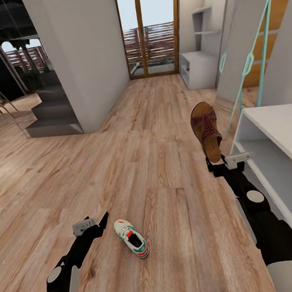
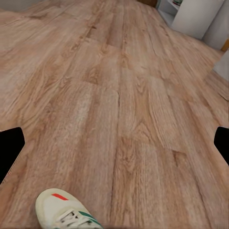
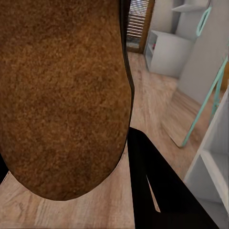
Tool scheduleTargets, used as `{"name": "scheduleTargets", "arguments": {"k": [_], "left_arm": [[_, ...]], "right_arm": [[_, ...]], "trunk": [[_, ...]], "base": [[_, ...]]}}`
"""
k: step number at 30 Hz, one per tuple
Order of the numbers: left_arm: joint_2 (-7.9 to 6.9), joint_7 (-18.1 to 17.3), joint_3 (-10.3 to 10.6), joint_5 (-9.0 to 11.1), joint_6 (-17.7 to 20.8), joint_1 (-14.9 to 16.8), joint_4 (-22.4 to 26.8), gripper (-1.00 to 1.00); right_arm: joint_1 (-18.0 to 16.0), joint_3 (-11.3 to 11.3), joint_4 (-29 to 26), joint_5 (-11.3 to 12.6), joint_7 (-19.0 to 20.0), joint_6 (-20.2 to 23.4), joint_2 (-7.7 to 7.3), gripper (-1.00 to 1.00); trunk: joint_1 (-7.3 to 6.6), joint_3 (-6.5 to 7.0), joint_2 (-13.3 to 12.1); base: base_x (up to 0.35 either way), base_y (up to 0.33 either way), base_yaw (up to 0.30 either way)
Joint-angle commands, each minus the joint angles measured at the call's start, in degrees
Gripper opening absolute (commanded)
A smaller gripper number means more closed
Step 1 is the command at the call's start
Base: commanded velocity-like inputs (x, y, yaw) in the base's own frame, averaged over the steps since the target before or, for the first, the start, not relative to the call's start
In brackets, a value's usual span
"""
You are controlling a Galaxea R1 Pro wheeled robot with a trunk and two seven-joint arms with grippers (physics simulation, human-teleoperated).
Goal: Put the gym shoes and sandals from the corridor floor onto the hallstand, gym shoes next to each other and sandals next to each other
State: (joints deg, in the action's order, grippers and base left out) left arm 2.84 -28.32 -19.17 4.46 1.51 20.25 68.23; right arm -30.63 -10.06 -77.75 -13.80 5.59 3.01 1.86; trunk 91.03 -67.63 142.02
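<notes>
One gym shoe [image 1: 131, 238], white with green stripes and a red-orange tongue, lies on the corridor floor [image 1: 158, 163] just right of my left gripper [image 1: 95, 222]. That gripper is open and empty, and its wrist view has the shoe's toe [image 2: 62, 210] below the spread fingers [image 2: 9, 148]. My right gripper [image 1: 218, 164] is shut on the heel end of a dark brown sandal [image 1: 206, 131], held upright above the floor. The sandal's brown sole [image 3: 62, 95] is close against the right wrist camera. The hallstand [image 1: 198, 67], with its stepped upper shelves, stands far down the corridor on the right [image 3: 169, 52].
A plain low white bench [image 1: 283, 136] with an open shelf stands right beside my right arm [image 3: 210, 162]. A mirror with a teal frame stands by the right wall. A grey wall block and dark steps [image 1: 54, 114] stand at left, and a glass door [image 1: 150, 23] ends the corridor.
</notes>
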Motion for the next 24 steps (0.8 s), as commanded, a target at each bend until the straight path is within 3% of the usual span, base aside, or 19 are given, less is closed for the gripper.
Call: {"name": "scheduleTargets", "arguments": {"k": [1, 15, 24], "left_arm": [[0.06, -0.4, -0.2, 0.4, 0.2, 0.1, 0.0, 1.00], [0.06, -0.4, -0.2, 0.4, 0.2, 0.1, 0.0, 1.00], [0.06, -0.4, -0.2, 0.4, 0.2, 0.1, 0.0, 1.00]], "right_arm": [[0.0, -0.2, -0.1, -0.3, 0.5, 0.3, 0.07, -1.00], [0.0, -0.2, -0.1, -0.3, 0.5, 0.3, 0.05, -1.00], [0.0, -0.2, -0.1, -0.3, 0.4, 0.3, 0.04, -1.00]], "trunk": [[-0.01, -0.11, 0.0], [-0.01, -1.02, 0.0], [-0.01, -1.09, 0.0]], "base": [[0.000, -0.015, 0.206], [0.000, -0.002, 0.208], [0.041, -0.143, 0.023]]}}
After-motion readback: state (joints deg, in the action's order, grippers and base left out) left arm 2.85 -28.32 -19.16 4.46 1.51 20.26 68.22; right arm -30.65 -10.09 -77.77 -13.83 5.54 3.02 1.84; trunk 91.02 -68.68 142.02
